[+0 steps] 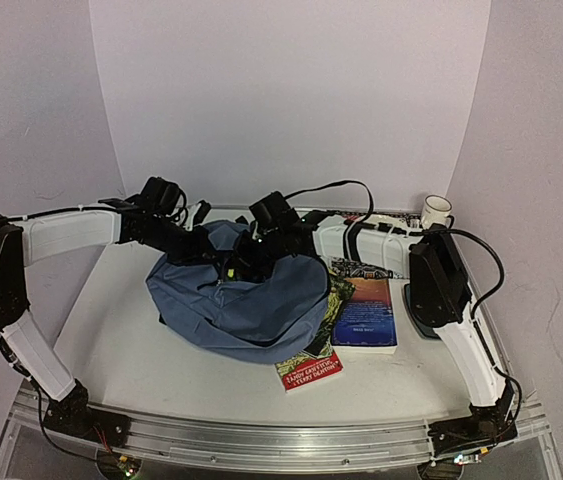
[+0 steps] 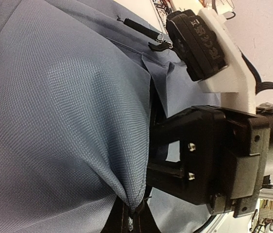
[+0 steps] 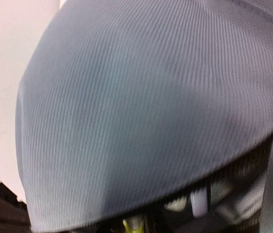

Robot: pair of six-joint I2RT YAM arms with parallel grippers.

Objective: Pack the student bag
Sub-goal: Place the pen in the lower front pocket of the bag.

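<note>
Your left arm (image 1: 71,231) reaches to 3 o'clock, left gripper (image 1: 211,252) closed. Your right arm (image 1: 361,240) reaches to 9 o'clock.

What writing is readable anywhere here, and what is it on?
"TERRY DENTON" on the red book; the line above is blurred.
Blue book: print too small to read.
Black camera module: white letters, FC and CE marks.

Place: robot lab cell.
Surround: plain white panels (image 1: 291,90) on three sides of the counter (image 1: 121,340).
Lower edge: aluminium rail (image 1: 281,432) bearing left arm (image 1: 21,330) and right arm (image 1: 461,340), cabled.
</note>
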